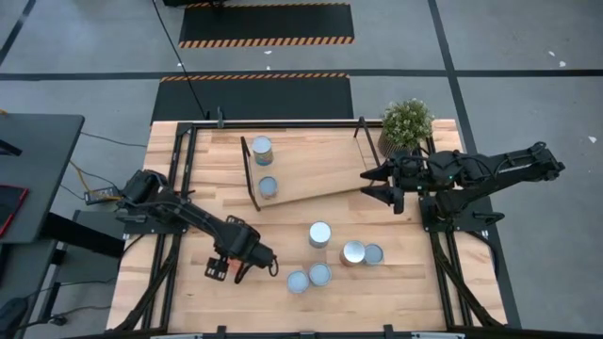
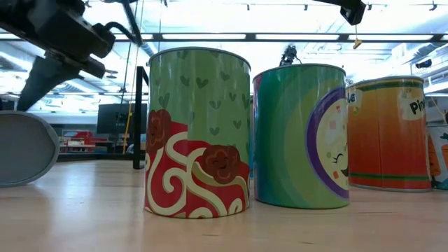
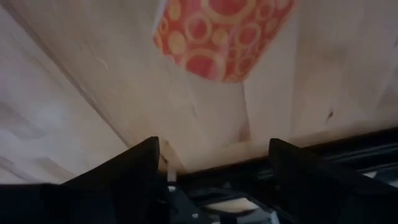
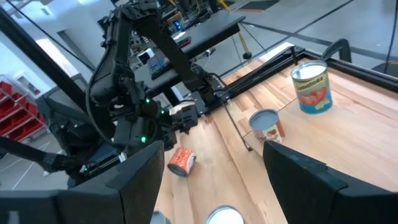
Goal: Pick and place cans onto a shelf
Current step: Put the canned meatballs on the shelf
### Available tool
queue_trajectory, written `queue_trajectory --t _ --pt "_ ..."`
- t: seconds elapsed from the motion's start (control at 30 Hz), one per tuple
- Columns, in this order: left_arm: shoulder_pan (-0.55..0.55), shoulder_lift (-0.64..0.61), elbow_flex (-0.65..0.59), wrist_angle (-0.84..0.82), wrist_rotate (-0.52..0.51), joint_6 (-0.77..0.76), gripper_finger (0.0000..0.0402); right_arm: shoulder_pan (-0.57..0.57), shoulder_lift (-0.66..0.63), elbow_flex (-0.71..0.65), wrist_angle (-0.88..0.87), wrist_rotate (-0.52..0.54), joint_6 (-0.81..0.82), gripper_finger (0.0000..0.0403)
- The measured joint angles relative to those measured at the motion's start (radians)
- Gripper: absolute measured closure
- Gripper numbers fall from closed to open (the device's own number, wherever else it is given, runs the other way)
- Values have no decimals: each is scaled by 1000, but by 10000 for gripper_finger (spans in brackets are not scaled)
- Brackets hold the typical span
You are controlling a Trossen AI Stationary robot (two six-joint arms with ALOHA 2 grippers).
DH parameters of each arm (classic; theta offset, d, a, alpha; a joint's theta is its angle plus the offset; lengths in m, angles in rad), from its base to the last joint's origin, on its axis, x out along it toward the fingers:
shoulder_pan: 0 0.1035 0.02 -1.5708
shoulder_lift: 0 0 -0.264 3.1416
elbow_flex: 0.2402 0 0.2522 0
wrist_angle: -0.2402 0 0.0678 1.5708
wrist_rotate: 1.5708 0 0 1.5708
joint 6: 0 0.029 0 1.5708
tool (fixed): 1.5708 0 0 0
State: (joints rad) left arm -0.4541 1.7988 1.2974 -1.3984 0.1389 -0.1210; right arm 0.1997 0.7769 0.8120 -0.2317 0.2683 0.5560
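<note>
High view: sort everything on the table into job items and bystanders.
Job:
- slanted light-wood shelf board with black rod frames
- two silver-topped tins on it
- five upright tins in front
- orange-red circle-patterned tin lying on its side

Bystanders:
- potted green plant

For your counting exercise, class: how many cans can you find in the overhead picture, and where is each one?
8. Two cans on the shelf at and. Five stand on the table. One orange can lies by the left gripper. More could be hidden under the arms.

Green can (image 2: 198, 133) with hearts, red swirls; toppled can (image 3: 222, 34) seemingly orange-ringed red.
</note>
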Motion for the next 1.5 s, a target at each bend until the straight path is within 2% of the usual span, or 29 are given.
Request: queue_trajectory --t 0.13,0.23,0.4,0.7,1.3,1.5 --pt "0 0 -7 77 -4 -54 98 0 0 0 8 8 -7 121" --pt "-15 0 -28 157 -27 -13 98 0 0 0 13 10 -7 121" --pt "-35 -1 -30 191 -102 34 94 0 0 0 14 11 22 121" --pt "-67 -1 -30 255 -101 106 92 0 0 0 24 11 28 121" --pt "-74 18 -103 382 -99 99 92 0 0 0 36 11 43 121" --pt "-53 -5 -106 412 -101 20 120 0 0 0 37 12 32 121"
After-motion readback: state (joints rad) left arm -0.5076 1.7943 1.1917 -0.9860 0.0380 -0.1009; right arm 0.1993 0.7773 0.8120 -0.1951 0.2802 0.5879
